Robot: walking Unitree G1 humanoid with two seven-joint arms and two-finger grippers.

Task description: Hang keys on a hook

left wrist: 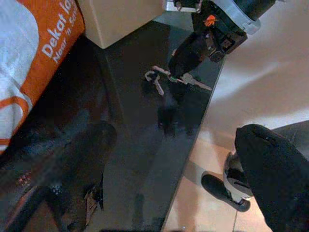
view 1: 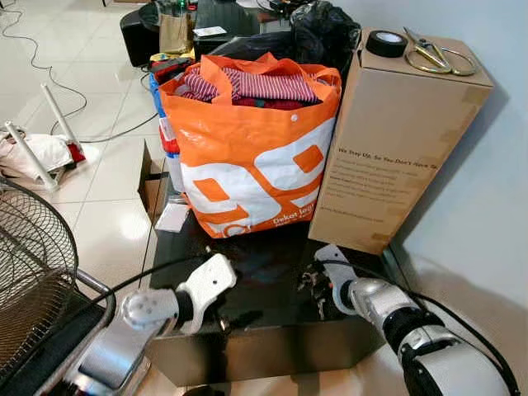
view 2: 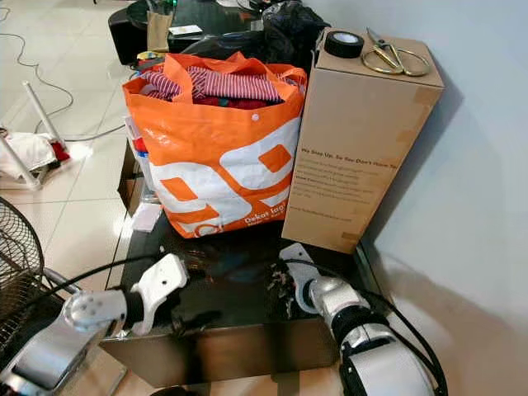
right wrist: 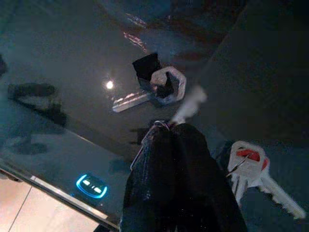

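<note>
Orange bag (view 1: 252, 157) on the black glass table (view 1: 272, 330) reads "Dekat lagi", plus "Near" in the left wrist view; the cardboard box (view 1: 396, 140) beside it has "We Step Up, So You Don't Have To". Tape roll (view 1: 385, 43) and scissors (view 1: 435, 56) sit on the box. Right claw (right wrist: 176, 140) is pinched narrow on the keys (right wrist: 159, 89), low at the table near its right front edge. Right wrist view gives key detail: one silver, one with red mark. Left claw (view 1: 223, 318) hovers at the front edge, can't tell its state.

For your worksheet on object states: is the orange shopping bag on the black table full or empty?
Full. The orange bag stands open-topped, with striped red and white cloth piled up to its rim.
</note>
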